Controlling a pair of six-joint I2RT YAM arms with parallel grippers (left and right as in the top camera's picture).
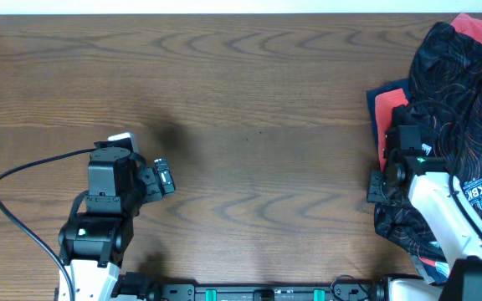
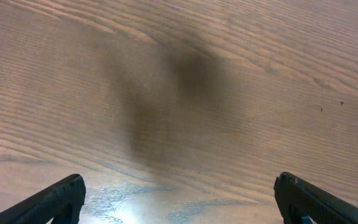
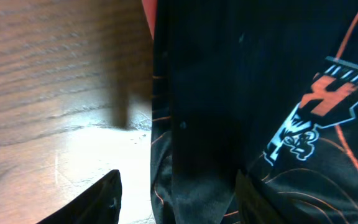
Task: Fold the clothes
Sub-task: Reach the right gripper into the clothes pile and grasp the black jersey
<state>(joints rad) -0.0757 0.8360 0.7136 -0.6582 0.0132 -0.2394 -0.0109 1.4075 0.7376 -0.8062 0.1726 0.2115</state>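
Locating the jersey (image 1: pixel 458 109) first: where does it lie? (A)

Far right of the table (image 1: pixel 249 100), crumpled in a heap. A red T-shirt (image 1: pixel 387 109) and a navy garment (image 1: pixel 385 89) poke out beneath its left edge. Not spread, no fold begun. (B)

Grippers? (A)

On the right gripper (image 3: pixel 178 180), jaws apart, low over the heap's left border. Black cloth lies between the fingers, nothing pinched. Its wrist view has bare wood on one side and the orange and white logo (image 3: pixel 319 109) on the other. On the left gripper (image 2: pixel 179 183), jaws wide apart over bare wood, well apart from the heap. (B)

Step in hand, by your reading? (A)

Likely a first grab, to draw the jersey onto open wood. To do it well:
- Bite only the black layer, near its edge, taking a thin fold and not a bunched handful.
- Keep the bite shallow. Red shows just beside that edge, so a deep one may drag the wrong garment along.
- Close fully, lift a little, then pull toward the middle so the cloth peels off the pile.
- Bring the left gripper across for a second corner. One grip alone will likely leave it roped up. (B)

Hem or sleeve under the fingers? (A)

Cannot tell. (B)
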